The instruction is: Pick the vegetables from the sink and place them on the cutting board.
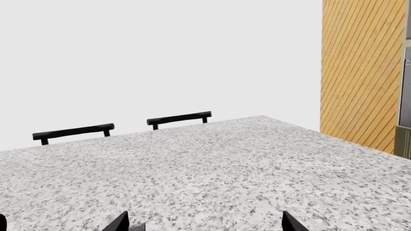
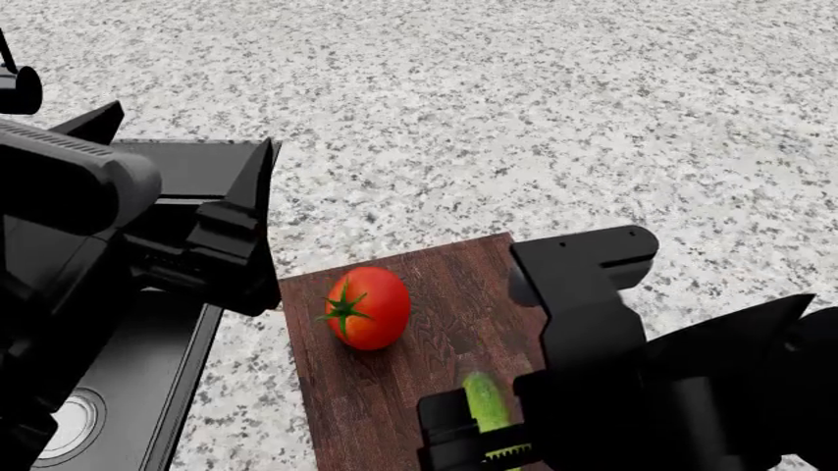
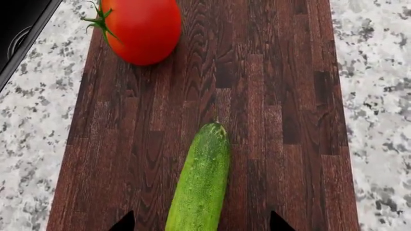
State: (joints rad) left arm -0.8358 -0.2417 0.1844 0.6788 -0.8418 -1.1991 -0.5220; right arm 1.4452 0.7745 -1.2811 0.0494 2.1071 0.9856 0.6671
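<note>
The red tomato (image 2: 367,307) with its green stem star lies on the dark reddish-brown cutting board (image 2: 445,285); it also shows in the right wrist view (image 3: 144,29). The yellow-green cucumber (image 3: 200,187) lies flat on the board (image 3: 276,96), also seen from the head (image 2: 485,397). My right gripper (image 3: 199,224) is open, its fingertips (image 3: 123,224) wide on either side of the cucumber, not touching it. My left gripper (image 1: 202,224) is open and empty over the speckled counter. The black sink (image 2: 118,392) lies left of the board, partly hidden by my left arm.
The grey speckled granite counter (image 2: 550,118) stretches beyond the board. Two black chair backs (image 1: 74,132) (image 1: 178,118) stand past its far edge. A slatted wooden wall (image 1: 359,72) rises at one side. A silver drain (image 2: 63,424) shows in the sink.
</note>
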